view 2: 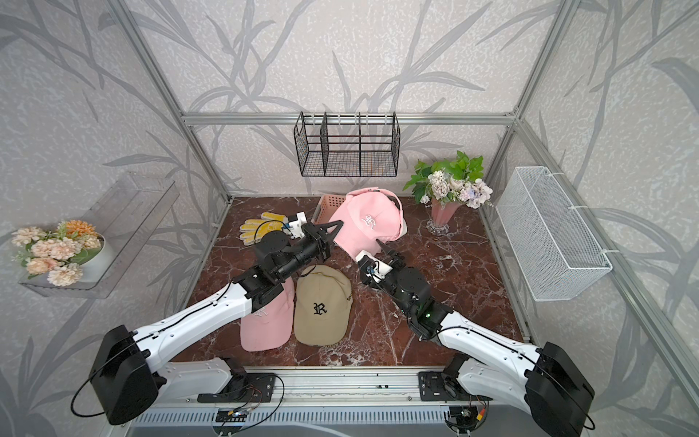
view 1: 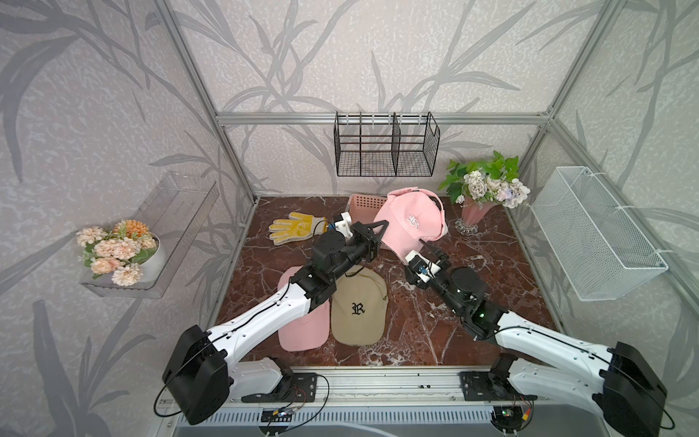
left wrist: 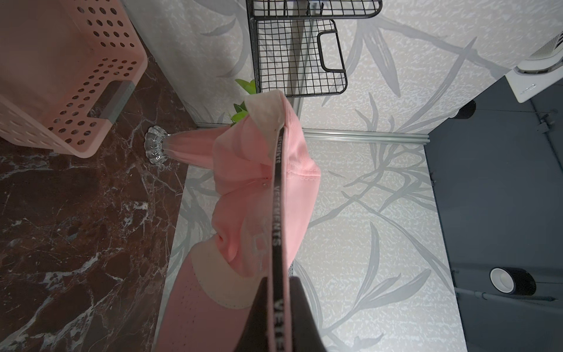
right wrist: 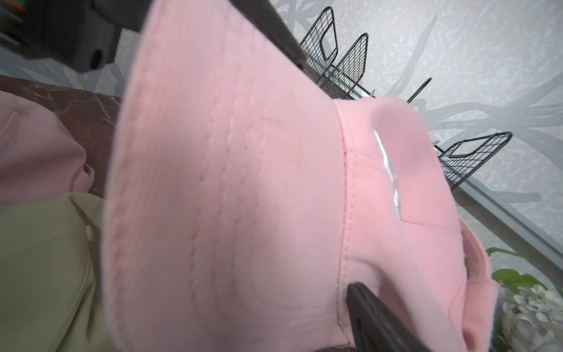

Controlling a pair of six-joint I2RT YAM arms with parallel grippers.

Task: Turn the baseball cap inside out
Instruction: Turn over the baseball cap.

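Top views, pink cap: in both top views the pink cap (view 1: 410, 223) (view 2: 368, 223) hangs raised over the back of the table (view 1: 472, 272), just in front of the basket (view 1: 365, 204). Its white monogram faces up.
Top views, left gripper: the left gripper (view 1: 382, 227) (view 2: 338, 226) meets the cap's near edge with its fingers pressed together.
Top views, right gripper: the right gripper (view 1: 433, 251) (view 2: 389, 253) sits at the brim end with its fingers apart.
Top views, table: a beige cap (view 1: 359, 306) and a second pink cap (view 1: 302, 329) lie side by side in front. A glove (view 1: 295, 227) lies at the back, and a vase (view 1: 474, 215) stands in the far corner.
Left wrist, grip: the left gripper (left wrist: 280, 283) pinches the cap's (left wrist: 243, 170) rim on its black lettered inner band.
Right wrist, brim: the upper side of the brim (right wrist: 228, 183) fills the view.
Right wrist, fingers: the right gripper (right wrist: 326, 176) is spread around the brim, and the lower finger (right wrist: 374, 314) touches the brim seam. I cannot tell whether the fingers are squeezing.
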